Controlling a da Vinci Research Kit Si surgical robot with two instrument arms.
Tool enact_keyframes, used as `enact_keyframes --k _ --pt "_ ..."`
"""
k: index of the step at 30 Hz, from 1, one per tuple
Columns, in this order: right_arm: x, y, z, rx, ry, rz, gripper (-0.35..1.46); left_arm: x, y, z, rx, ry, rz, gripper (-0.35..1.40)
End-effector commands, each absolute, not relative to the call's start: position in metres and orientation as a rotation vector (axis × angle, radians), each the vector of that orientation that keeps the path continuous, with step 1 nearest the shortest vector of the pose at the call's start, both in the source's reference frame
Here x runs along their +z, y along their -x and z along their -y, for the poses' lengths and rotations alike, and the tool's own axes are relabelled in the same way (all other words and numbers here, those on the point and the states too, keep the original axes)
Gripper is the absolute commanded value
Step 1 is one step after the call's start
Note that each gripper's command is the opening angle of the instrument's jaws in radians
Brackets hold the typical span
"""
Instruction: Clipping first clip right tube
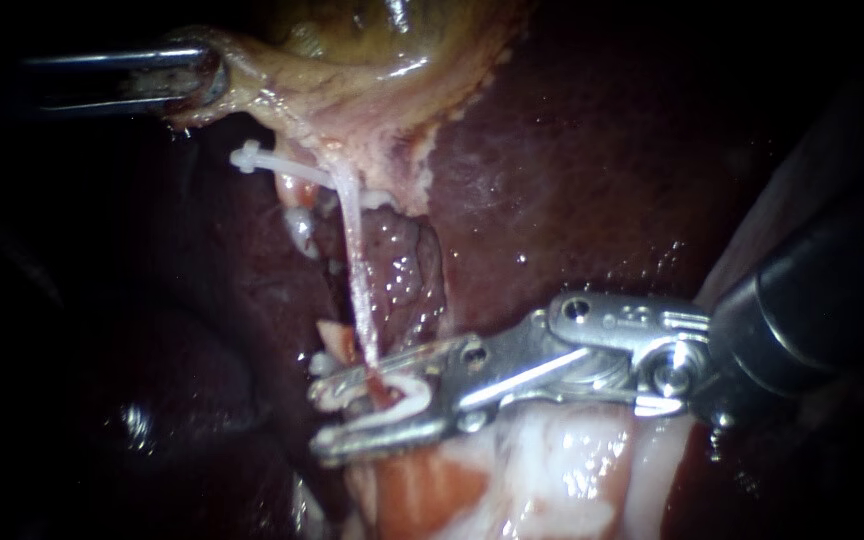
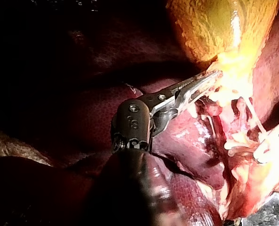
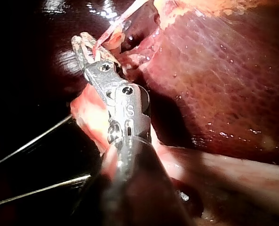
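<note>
A thin pale tube point(image 1: 357, 260) runs down from the gallbladder point(image 1: 382, 50) into my right instrument point(image 1: 324, 415). Its jaws carry a white clip point(image 1: 407, 395) that sits around the tube's lower end, where a little blood shows. In the right wrist view the same tube point(image 3: 120, 19) enters the jaws of the right instrument point(image 3: 85, 44). My left instrument point(image 1: 207, 80) is shut on the gallbladder's edge at the upper left and holds it taut. In the left wrist view the left instrument point(image 2: 200, 84) bites the yellow gallbladder point(image 2: 214, 28).
Another white clip point(image 1: 272, 165) lies across tissue left of the tube's upper end. Dark red liver point(image 1: 592, 180) surrounds the site. Pale pink tissue point(image 1: 512, 480) lies under the right instrument's jaws. Two thin strands point(image 3: 35, 141) run beside its shaft.
</note>
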State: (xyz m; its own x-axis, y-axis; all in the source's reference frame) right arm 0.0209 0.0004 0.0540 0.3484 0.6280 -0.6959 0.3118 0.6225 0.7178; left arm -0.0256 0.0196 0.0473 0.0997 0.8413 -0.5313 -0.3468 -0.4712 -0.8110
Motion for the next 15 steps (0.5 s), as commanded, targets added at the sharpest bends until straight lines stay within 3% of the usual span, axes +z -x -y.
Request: enact_keyframes --k 1,15 --pt "0.0540 -0.0209 -0.0003 0.239 -0.941 -1.244 -0.35 0.0473 0.0256 -0.0196 1.560 1.413 0.527 -0.35" --pt "0.0547 -0.0208 -0.0006 0.263 -0.987 -1.220 -0.35 0.0473 0.0256 -0.0196 1.559 1.413 0.527 -0.35"
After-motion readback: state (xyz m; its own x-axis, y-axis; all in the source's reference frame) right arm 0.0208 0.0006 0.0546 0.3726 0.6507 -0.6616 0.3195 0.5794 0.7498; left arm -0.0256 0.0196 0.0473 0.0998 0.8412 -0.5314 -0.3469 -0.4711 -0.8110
